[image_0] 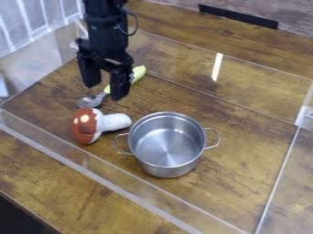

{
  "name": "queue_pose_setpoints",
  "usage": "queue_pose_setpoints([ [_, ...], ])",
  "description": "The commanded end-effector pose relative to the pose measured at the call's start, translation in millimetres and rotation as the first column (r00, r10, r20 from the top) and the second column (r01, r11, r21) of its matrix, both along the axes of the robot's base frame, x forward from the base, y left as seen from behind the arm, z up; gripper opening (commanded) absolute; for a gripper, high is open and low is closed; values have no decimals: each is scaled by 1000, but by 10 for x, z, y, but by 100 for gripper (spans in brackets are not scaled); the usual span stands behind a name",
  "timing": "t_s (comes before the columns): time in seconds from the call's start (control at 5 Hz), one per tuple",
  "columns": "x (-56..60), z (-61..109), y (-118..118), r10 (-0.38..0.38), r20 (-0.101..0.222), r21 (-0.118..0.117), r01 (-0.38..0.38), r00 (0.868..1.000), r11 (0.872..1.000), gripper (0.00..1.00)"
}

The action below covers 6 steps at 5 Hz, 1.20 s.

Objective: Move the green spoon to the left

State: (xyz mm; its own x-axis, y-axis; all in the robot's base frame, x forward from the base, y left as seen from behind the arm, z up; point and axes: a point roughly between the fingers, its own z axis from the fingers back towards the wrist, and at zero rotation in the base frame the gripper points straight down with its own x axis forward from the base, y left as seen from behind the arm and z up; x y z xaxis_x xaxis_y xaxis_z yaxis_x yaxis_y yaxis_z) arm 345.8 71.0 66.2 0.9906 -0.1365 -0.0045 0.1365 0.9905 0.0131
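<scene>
- Green plastic shows just right of the gripper [102,80]: the green spoon [132,73] lies on the wooden table [232,101], its handle end poking out past the right finger, while a grey piece that looks like its metal bowl shows below the fingers.
- Risk, as I judge it: the fingers sit over the spoon's bowl half, not its middle, so a close there may tip or spin the spoon out.
- Another risk: the mushroom [91,124] lies near, below the gripper, and the pot [167,143] beyond; a low sweep may nudge them.
- Jaws stand wide apart, pointing down, holding nothing; whether a fingertip touches the spoon I cannot tell.
</scene>
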Motion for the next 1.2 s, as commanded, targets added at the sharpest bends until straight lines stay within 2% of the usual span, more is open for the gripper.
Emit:
queue_pose_setpoints([
  [0.0, 75, 43, 28, -108, 62, -6, 108, 992, 994, 100],
  [0.4, 31, -31, 233, -53, 106, -27, 56, 993, 998, 100],
  [0.8, 127, 219, 164, -28, 147, -52, 36, 989, 998, 100],
  [1.0, 221, 141, 99, -16, 168, -58, 26, 986, 998, 100],
])
